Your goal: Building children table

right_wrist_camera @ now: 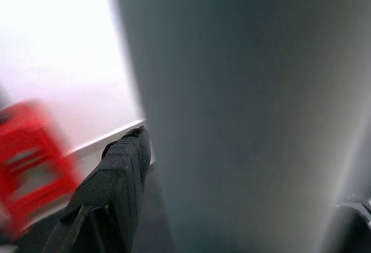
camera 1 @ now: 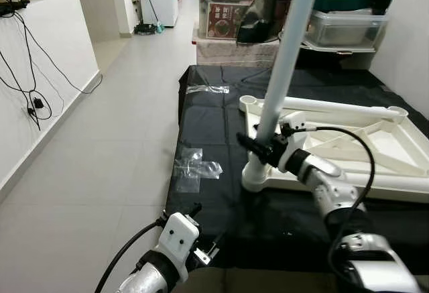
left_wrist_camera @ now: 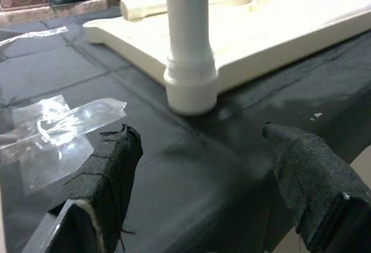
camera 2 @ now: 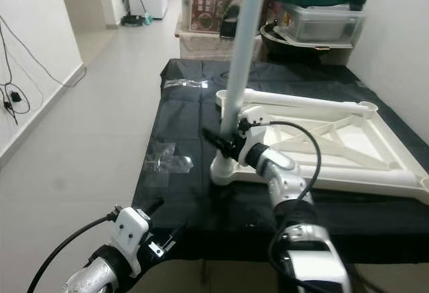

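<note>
A white children's tabletop (camera 1: 348,142) lies upside down on a black sheet (camera 1: 214,199). A long white table leg (camera 1: 285,58) stands tilted in the near left corner socket (camera 1: 255,176). My right gripper (camera 1: 258,147) is shut on the lower part of that leg, whose grey surface (right_wrist_camera: 249,114) sits between the black fingers (right_wrist_camera: 116,189). A second leg (camera 1: 335,106) lies along the tabletop's far edge. My left gripper (left_wrist_camera: 203,189) hangs open low over the sheet's near edge, its padded fingers (left_wrist_camera: 113,172) apart, looking at the leg's base (left_wrist_camera: 190,79).
Clear plastic wrappers (camera 1: 191,167) and a tape strip (camera 1: 208,89) lie on the sheet's left part. Storage boxes and pots (camera 1: 228,8) are stacked behind the sheet. Tiled floor (camera 1: 100,145) lies open on the left, with cables along the left wall (camera 1: 30,98).
</note>
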You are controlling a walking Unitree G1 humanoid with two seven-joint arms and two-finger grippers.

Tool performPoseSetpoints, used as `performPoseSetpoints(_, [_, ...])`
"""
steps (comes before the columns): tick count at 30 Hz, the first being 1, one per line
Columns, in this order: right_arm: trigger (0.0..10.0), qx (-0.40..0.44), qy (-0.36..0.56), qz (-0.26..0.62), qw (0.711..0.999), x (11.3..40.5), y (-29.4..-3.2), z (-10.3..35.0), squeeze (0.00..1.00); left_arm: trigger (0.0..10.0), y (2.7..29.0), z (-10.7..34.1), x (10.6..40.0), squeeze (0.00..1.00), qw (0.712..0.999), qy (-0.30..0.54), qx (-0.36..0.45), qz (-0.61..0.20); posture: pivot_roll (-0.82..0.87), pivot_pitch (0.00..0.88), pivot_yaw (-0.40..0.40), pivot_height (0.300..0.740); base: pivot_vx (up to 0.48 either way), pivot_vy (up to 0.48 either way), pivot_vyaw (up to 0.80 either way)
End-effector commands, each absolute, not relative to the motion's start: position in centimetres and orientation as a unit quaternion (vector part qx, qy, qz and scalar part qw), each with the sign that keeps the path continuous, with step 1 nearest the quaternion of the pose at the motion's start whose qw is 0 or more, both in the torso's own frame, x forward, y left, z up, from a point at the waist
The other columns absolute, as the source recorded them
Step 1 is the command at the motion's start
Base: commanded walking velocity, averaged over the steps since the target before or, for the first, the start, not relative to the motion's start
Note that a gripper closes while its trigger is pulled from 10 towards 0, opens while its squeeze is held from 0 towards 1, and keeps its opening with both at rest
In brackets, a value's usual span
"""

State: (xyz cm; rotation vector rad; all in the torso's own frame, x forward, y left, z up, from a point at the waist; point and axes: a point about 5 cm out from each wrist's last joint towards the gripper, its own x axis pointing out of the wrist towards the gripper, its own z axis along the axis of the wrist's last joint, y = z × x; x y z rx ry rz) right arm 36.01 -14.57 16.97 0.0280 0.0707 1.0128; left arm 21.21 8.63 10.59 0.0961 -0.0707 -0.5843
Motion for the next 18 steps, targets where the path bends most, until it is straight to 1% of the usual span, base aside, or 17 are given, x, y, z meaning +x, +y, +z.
performPoseSetpoints(1, [10.0, 0.010, 0.062, 0.548, 0.834, 35.3, -12.7, 15.9, 0.00, 10.0, 8.6, 10.4, 21.2, 0.00, 0.956, -0.032, 0.049, -0.287, 0.10, 0.000, -0.066, 0.740, 0.000, 0.000, 0.00])
performPoseSetpoints(2, [10.0, 0.006, 0.067, 0.558, 0.827, 35.2, -12.5, 15.8, 0.00, 10.0, 8.6, 10.4, 21.2, 0.00, 0.956, -0.032, 0.050, -0.286, 0.10, 0.000, -0.066, 0.740, 0.000, 0.000, 0.00])
performPoseSetpoints(3, [10.0, 0.006, 0.067, 0.558, 0.827, 35.2, -12.5, 15.8, 0.00, 10.0, 8.6, 10.4, 21.2, 0.00, 0.956, -0.032, 0.050, -0.286, 0.10, 0.000, -0.066, 0.740, 0.000, 0.000, 0.00])
performPoseSetpoints(4, [10.0, 0.003, 0.070, 0.570, 0.818, 35.2, -12.2, 15.7, 0.00, 10.0, 8.6, 10.4, 21.2, 0.00, 0.957, -0.032, 0.050, -0.286, 0.10, 0.000, -0.066, 0.740, 0.000, 0.000, 0.00])
performPoseSetpoints(5, [10.0, 0.003, 0.070, 0.570, 0.818, 35.2, -12.2, 15.7, 0.00, 10.0, 8.6, 10.4, 21.2, 0.00, 0.957, -0.032, 0.050, -0.286, 0.10, 0.000, -0.066, 0.740, 0.000, 0.000, 0.00])
performPoseSetpoints(6, [0.0, -0.001, 0.068, 0.563, 0.824, 35.5, -11.8, 15.6, 0.00, 10.0, 8.6, 10.4, 21.2, 0.00, 0.957, -0.033, 0.050, -0.285, 0.10, 0.000, -0.067, 0.740, 0.000, 0.000, 0.00])
performPoseSetpoints(8, [0.0, 0.000, 0.054, 0.520, 0.852, 36.3, -11.5, 15.8, 0.00, 10.0, 8.7, 10.4, 21.2, 0.00, 0.957, -0.032, 0.050, -0.286, 0.10, 0.000, -0.063, 0.740, 0.000, 0.000, 0.00])
performPoseSetpoints(9, [0.0, 0.000, 0.054, 0.520, 0.852, 36.3, -11.5, 15.8, 0.00, 10.0, 8.7, 10.4, 21.2, 0.00, 0.957, -0.032, 0.050, -0.286, 0.10, 0.000, -0.063, 0.740, 0.000, 0.000, 0.00])
performPoseSetpoints(11, [0.0, 0.007, 0.041, 0.475, 0.879, 36.7, -11.7, 15.9, 0.00, 10.0, 8.7, 10.4, 21.1, 0.00, 0.957, -0.031, 0.050, -0.286, 0.10, 0.000, -0.066, 0.740, 0.000, 0.000, 0.00])
performPoseSetpoints(12, [0.0, 0.007, 0.041, 0.475, 0.879, 36.7, -11.7, 15.9, 0.00, 10.0, 8.7, 10.4, 21.1, 0.00, 0.957, -0.031, 0.050, -0.286, 0.10, 0.000, -0.066, 0.740, 0.000, 0.000, 0.00])
performPoseSetpoints(13, [0.0, 0.008, 0.036, 0.458, 0.888, 36.9, -11.9, 15.9, 0.00, 10.0, 8.7, 10.4, 21.1, 0.00, 0.957, -0.031, 0.050, -0.286, 0.10, 0.000, -0.066, 0.740, 0.000, 0.000, 0.00])
performPoseSetpoints(14, [0.0, 0.011, 0.032, 0.402, 0.915, 37.3, -12.5, 15.8, 0.00, 10.0, 8.7, 10.4, 21.1, 0.00, 0.957, -0.031, 0.049, -0.286, 0.10, 0.000, -0.064, 0.740, 0.000, 0.000, 0.00])
performPoseSetpoints(15, [0.0, 0.011, 0.032, 0.402, 0.915, 37.3, -12.5, 15.8, 0.00, 10.0, 8.7, 10.4, 21.1, 0.00, 0.957, -0.031, 0.049, -0.286, 0.10, 0.000, -0.064, 0.740, 0.000, 0.000, 0.00])
performPoseSetpoints(16, [0.0, 0.013, 0.030, 0.360, 0.932, 37.6, -13.0, 15.7, 0.00, 10.0, 8.7, 10.4, 21.1, 0.00, 0.956, -0.031, 0.049, -0.286, 0.10, 0.000, -0.064, 0.740, 0.000, 0.000, 0.00])
performPoseSetpoints(17, [0.0, 0.011, 0.031, 0.291, 0.956, 38.0, -13.7, 15.5, 0.00, 10.0, 8.7, 10.4, 21.1, 0.00, 0.957, -0.031, 0.049, -0.286, 0.10, 0.000, -0.063, 0.740, 0.000, 0.000, 0.00])
performPoseSetpoints(18, [0.0, 0.011, 0.031, 0.291, 0.956, 38.0, -13.7, 15.5, 0.00, 10.0, 8.7, 10.4, 21.1, 0.00, 0.957, -0.031, 0.049, -0.286, 0.10, 0.000, -0.063, 0.740, 0.000, 0.000, 0.00])
